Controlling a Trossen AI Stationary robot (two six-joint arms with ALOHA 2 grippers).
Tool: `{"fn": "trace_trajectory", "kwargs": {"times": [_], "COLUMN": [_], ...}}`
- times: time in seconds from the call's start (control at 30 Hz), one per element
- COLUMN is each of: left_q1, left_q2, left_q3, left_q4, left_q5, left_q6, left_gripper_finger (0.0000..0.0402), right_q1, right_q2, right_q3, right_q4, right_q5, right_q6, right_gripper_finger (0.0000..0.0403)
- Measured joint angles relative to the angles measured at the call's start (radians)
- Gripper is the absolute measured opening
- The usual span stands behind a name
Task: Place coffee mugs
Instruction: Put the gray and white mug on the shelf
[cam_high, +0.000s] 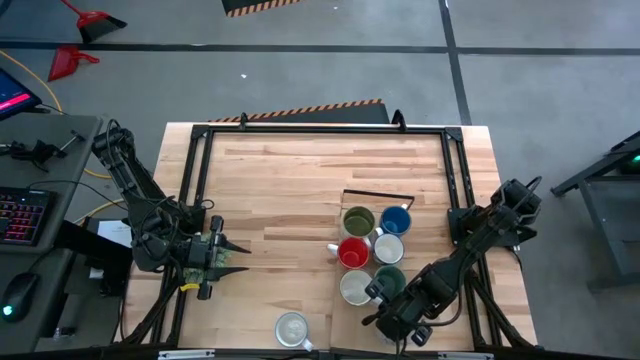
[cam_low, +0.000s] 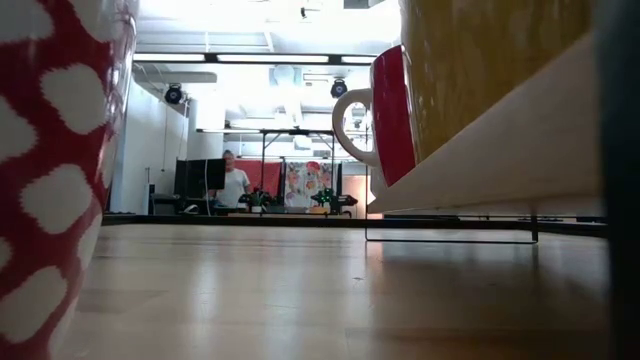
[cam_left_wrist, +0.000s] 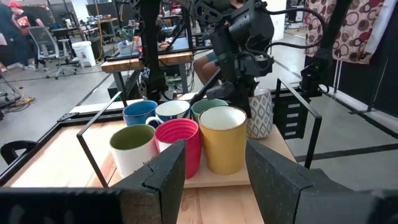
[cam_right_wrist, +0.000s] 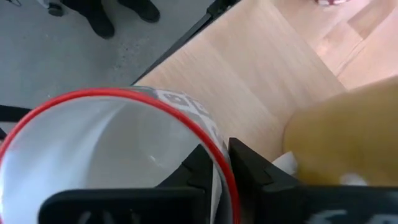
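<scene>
High view: Six mugs (cam_high: 368, 252) stand close together in two rows on a thin board (cam_high: 345, 205) on the right side of the worktop (cam_high: 280, 180), likely so they all fit. One more mug (cam_high: 292, 327) stands alone at the near edge. The left gripper (cam_high: 222, 255) waits at the left side, well apart from the mugs. The right gripper (cam_high: 400, 322) is at the near end of the rows.

Low view: A red dotted mug (cam_low: 55, 170) fills the left side. A red mug (cam_low: 385, 112) and a yellow mug (cam_low: 480, 70) sit on the board.

Left wrist view: The left fingers (cam_left_wrist: 165, 177) stand part open and hold nothing. I count seven mugs here, one with a grey pattern (cam_left_wrist: 260, 113) under the right arm.

Right wrist view: The right fingers (cam_right_wrist: 205, 168) are narrow, pinching the rim of a red-rimmed mug (cam_right_wrist: 112, 143), one inside and one outside. I think it is being set down beside the others.
</scene>
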Motion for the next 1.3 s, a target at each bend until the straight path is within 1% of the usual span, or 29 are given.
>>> {"fn": "trace_trajectory", "kwargs": {"times": [0.23,0.5,0.67,1.07,1.2,1.3], "left_q1": [0.0,0.0,0.0,0.0,0.0,0.0], "left_q2": [0.0,0.0,0.0,0.0,0.0,0.0], "left_q3": [0.0,0.0,0.0,0.0,0.0,0.0], "left_q4": [0.0,0.0,0.0,0.0,0.0,0.0], "left_q5": [0.0,0.0,0.0,0.0,0.0,0.0], "left_q6": [0.0,0.0,0.0,0.0,-0.001,-0.001], "left_gripper_finger": [0.0154,0.0154,0.0154,0.0154,0.0154,0.0154], "right_q1": [0.0,0.0,0.0,0.0,0.0,0.001], "right_q2": [-0.001,-0.001,-0.001,-0.001,-0.001,-0.001], "right_q3": [0.0,0.0,0.0,0.0,0.0,0.0], "right_q4": [0.016,0.016,0.016,0.016,0.015,0.014], "right_q5": [0.002,0.002,-0.002,-0.005,-0.018,-0.032], "right_q6": [0.035,0.038,0.083,0.111,0.134,0.149], "right_gripper_finger": [0.0032,0.0033,0.0033,0.0033,0.0034,0.0043]}}
